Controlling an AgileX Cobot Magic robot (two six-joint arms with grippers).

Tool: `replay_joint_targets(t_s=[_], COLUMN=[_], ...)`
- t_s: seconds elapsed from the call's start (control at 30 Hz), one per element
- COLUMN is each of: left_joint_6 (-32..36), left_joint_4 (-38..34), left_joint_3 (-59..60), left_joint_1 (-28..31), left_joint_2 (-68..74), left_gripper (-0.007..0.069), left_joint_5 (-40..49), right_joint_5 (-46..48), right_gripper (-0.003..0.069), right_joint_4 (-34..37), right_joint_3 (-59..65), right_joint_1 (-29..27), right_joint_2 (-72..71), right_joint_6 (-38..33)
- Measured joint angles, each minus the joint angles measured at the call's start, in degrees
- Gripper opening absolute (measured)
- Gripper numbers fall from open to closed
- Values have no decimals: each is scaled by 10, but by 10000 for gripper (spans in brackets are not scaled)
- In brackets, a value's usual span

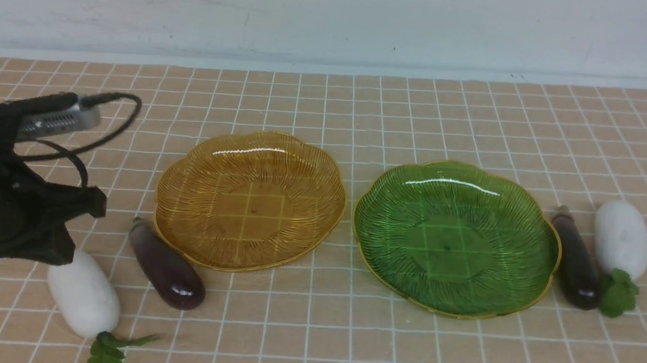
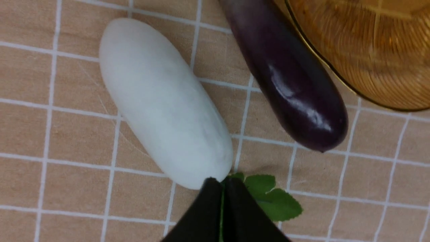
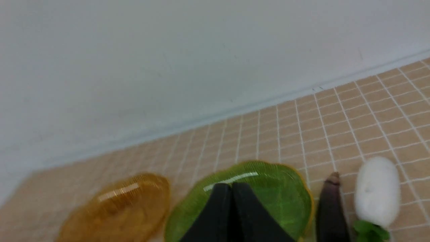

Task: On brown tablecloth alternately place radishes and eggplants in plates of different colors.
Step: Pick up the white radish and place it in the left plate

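Looking from the left wrist, the left gripper (image 2: 222, 201), fingers pressed together and empty, hangs over the left radish (image 2: 161, 101), which lies on the cloth (image 2: 67, 134) beside the left eggplant (image 2: 289, 84). In front view the amber plate (image 1: 254, 199) and green plate (image 1: 450, 241) are bare; the right eggplant (image 1: 577, 259) and right radish (image 1: 621, 236) lie just right of the latter. From the right wrist, the right gripper (image 3: 231, 208) is likewise closed, empty. The radish looks light, stiff and slick: spread wide, grip its middle.
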Motion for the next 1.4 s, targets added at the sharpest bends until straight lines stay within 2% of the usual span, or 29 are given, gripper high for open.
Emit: replay_joint_targets(t_s=[0.1,0.17,0.3,0.43,0.57,0.63,0.73,0.77,0.8,0.87,0.97,1.27,1.3,1.4], left_joint_6=[4,4,1,7,34,42,34,33,22,0,-16,-23,-23,-24], left_joint_4=[-19,-24,-30,-35,-36,-36,-36,-36,-35,-34,-34,-29,-25,2], left_joint_3=[-7,-7,-7,-7,-7,-7,-7,-7,-7,-7,-7,-8,-8,-14], left_joint_1=[32,52,76,79,65,59,48,48,47,47,47,47,47,47], left_joint_2=[8,15,29,43,55,62,85,86,101,129,158,206,210,213], left_gripper=[-2,-2,1,47,158,241,427,438,525,632,680,675,657,509], left_joint_5=[1,1,1,-3,-17,-22,-31,-31,-32,-37,-56,-78,-78,-69], right_joint_5=[92,115,132,134,136,136,136,136,136,136,136,136,136,136], right_gripper=[-15,-15,-15,-15,-15,-15,-15,-15,-15,-15,-15,-15,-15,-15], right_joint_4=[1,9,60,112,155,166,169,169,170,170,170,170,170,170], right_joint_3=[-56,-68,-66,-40,-19,-14,-11,-11,-11,-10,-10,-10,-10,-10], right_joint_1=[0,0,0,0,0,0,0,0,0,0,0,0,0,0], right_joint_2=[72,102,145,149,148,148,148,148,148,148,148,148,148,148], right_joint_6=[-34,-54,-101,-143,-171,-179,-191,-191,-193,-193,-194,-194,-194,-194])
